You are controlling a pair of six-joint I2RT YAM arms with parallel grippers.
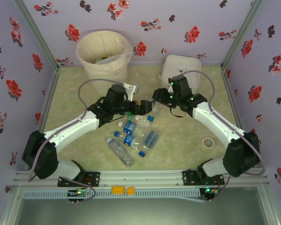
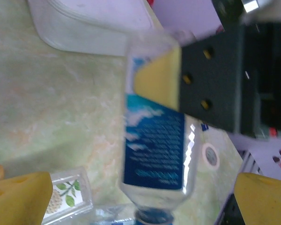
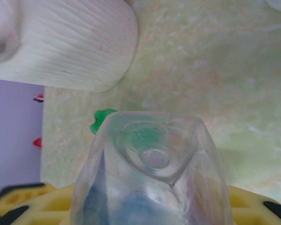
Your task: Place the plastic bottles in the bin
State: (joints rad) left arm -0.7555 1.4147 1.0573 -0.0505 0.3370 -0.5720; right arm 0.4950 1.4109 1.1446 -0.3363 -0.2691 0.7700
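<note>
Left wrist: released left end effector [image 2: 140, 201] flanks bottle [image 2: 154, 145] the right end effector [image 3: 150, 208] grasps, box [image 2: 98, 23] beyond.

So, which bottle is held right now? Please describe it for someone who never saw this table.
On the green table, look just past the heap of loose bottles. The held bottle is clear with a blue label, and alone sits clamped in the right gripper, between yellow pads.

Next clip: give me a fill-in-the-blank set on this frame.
1. The right end effector grips a clear bottle whose label is ___.
2. The left end effector has its jaws ___.
3. The bin stands at the far ___ corner of the table.
Missing words: blue; open; left.
</note>
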